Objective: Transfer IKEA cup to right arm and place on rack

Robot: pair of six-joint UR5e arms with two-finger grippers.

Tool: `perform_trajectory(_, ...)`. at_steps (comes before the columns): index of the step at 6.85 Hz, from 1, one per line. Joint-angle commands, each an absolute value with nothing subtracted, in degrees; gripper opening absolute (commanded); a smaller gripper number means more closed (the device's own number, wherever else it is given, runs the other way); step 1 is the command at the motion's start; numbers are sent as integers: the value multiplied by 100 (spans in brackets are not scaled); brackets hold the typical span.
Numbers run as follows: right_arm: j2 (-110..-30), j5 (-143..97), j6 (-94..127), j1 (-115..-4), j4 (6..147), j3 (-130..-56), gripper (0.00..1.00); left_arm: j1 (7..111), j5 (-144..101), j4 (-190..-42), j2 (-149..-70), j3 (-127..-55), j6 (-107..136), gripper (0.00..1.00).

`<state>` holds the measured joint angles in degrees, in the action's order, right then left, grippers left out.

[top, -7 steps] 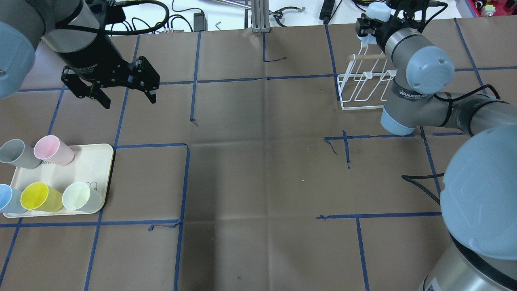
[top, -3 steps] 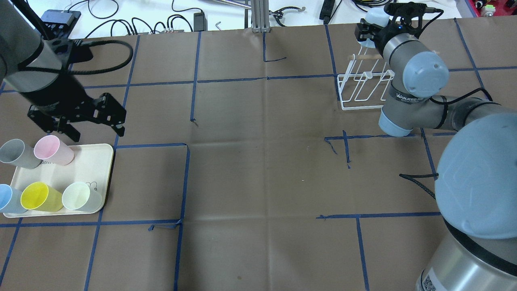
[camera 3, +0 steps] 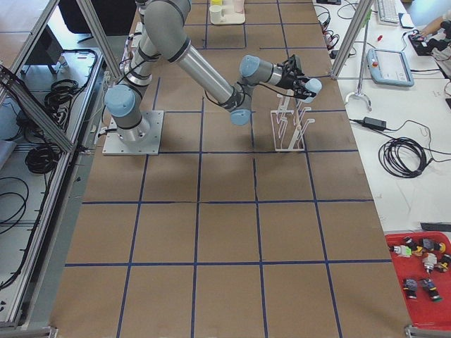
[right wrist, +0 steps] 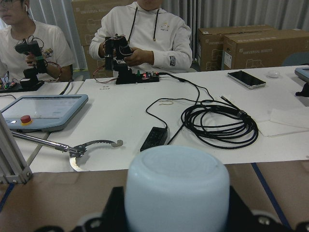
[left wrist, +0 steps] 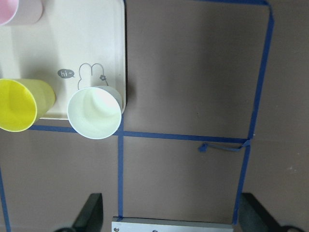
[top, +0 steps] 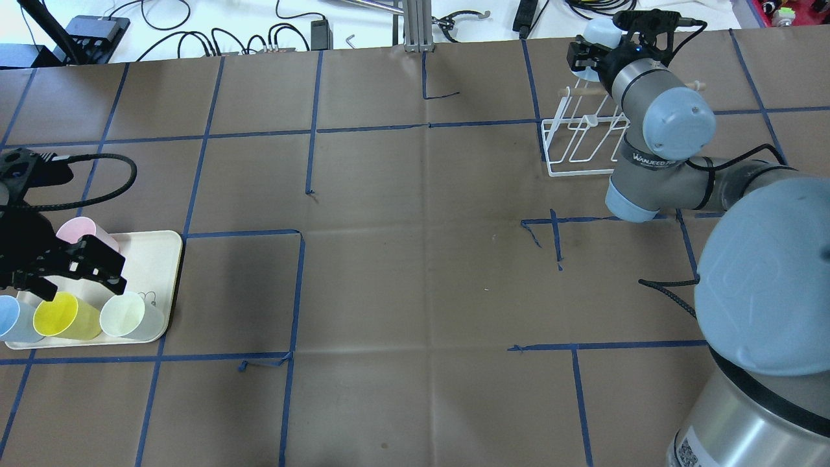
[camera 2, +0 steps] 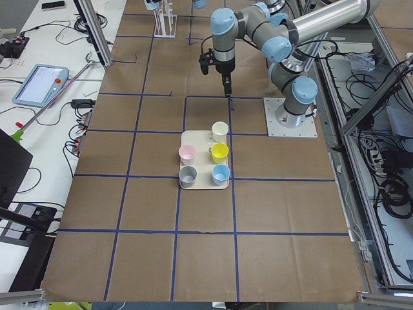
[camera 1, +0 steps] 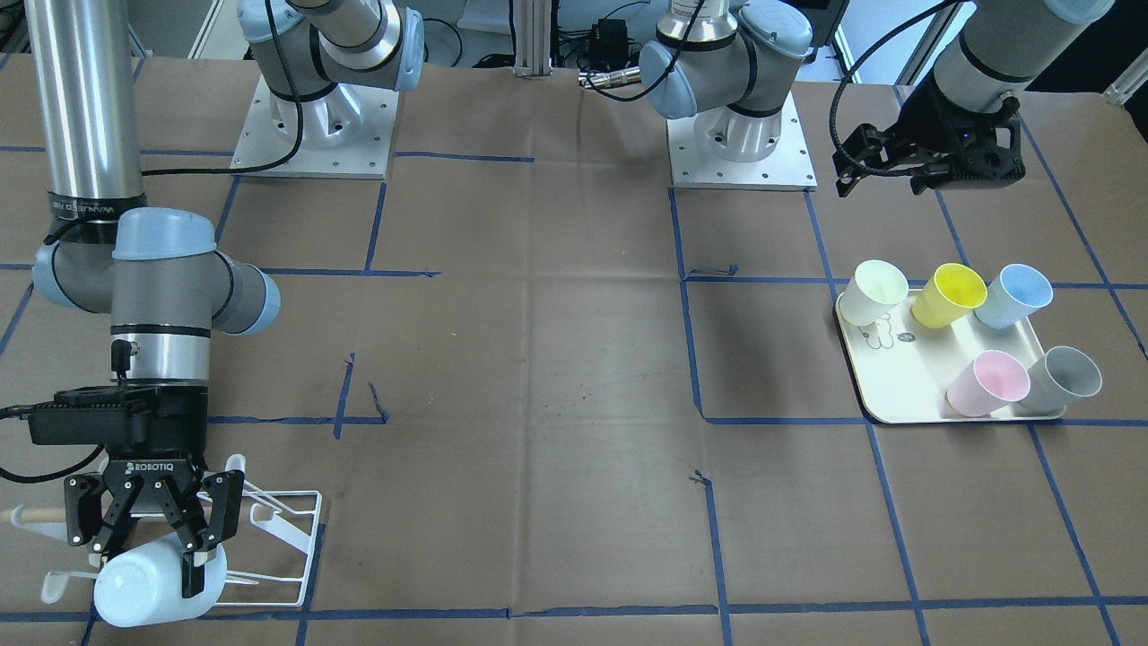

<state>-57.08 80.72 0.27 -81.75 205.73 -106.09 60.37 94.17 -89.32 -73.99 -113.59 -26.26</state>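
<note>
Right gripper (camera 1: pixel 143 561) is clamped on the pale blue cup (camera 1: pixel 134 594), fingers on either side of its wall. The cup is tipped on its side, closed base pointing away from the robot (the right wrist view shows only that base, filling the bottom of the frame). It sits at the rack (camera 1: pixel 300 525) end farthest from the robot, by the rack's wooden dowel (camera 1: pixel 36 515) and above the wire prongs. Cannot tell if it touches a prong. The right arm (top: pixel 661 139) reaches over the rack from the robot's side.

Left gripper (top: pixel 71 271) is well apart from the rack, at the opposite end of the table. Its jaws are spread wide and hold nothing. It hangs over the cream tray (top: pixel 159 259), which is also far from the rack. Five cups stand on the tray: pink cup (camera 1: pixel 989 383), grey cup (camera 1: pixel 1065 378), yellow cup (camera 1: pixel 951 293), light blue cup (camera 1: pixel 1015 294), off-white cup (camera 1: pixel 873 291). The left wrist view looks down on the off-white and yellow cups at the tray's edge.
</note>
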Motion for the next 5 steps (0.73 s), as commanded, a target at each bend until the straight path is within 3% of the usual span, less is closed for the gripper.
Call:
perform_trajectory(1,-5704,8077,61,-8191,20602,-10748,45,5713,9431,-8570,-7496,-11584,-3050,99)
perform_trajectory(2,-5704,8060,96,-8200,20602,-10775,83,5713,9422,-8282,-7723,-11671,-3059,99)
perform_trajectory(3,-5704,8094,123,-8209,20575,-10758,100,5713,9422,-7601,-8039,-11968,-3067,99)
perform_trajectory(5,-5713,8095,97,-8209,20540,-10723,100,5713,9369,-6420,-8296,-12636,-3059,99)
